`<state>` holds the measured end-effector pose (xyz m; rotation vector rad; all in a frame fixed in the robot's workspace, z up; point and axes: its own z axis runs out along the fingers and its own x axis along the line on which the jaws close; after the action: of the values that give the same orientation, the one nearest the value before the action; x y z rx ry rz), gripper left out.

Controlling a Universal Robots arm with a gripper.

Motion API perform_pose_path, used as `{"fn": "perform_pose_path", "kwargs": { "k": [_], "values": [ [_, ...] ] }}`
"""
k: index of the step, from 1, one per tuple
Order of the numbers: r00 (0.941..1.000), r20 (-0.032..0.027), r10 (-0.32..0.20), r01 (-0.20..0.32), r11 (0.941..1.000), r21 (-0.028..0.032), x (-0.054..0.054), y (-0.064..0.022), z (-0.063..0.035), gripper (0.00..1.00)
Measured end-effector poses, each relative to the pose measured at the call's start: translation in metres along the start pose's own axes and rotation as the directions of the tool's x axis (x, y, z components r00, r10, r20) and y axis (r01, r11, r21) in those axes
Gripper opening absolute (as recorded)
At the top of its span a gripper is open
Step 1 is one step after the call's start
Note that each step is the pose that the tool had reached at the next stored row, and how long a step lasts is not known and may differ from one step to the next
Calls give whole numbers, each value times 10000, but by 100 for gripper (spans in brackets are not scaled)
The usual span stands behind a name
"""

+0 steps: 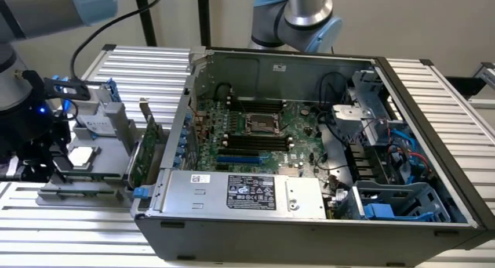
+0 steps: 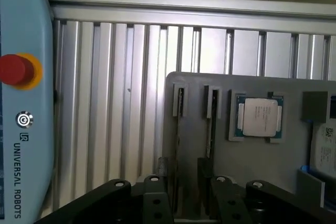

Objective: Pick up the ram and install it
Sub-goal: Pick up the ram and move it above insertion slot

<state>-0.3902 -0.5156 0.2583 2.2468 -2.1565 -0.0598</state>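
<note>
Two slots in the gray holder are keeping the ram standing on edge, so the released tool is straddling it, not pinching yet.

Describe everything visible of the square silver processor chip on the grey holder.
The processor chip is square, with a silver metal-looking lid bearing faint print and a blue-green board edge around it. It lies flat, lid up, in a recess of the grey holder, beside two narrow slots. Nothing rests on it. The holder stands on the exterior view's left of the computer case.
</note>
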Motion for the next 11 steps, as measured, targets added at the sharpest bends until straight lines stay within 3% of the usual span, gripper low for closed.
{"fn": "perform_pose_path", "kwargs": {
  "k": [11],
  "values": [
    [10000,-5,-96,96,10000,-1,10,-55,198,100]
  ]
}}
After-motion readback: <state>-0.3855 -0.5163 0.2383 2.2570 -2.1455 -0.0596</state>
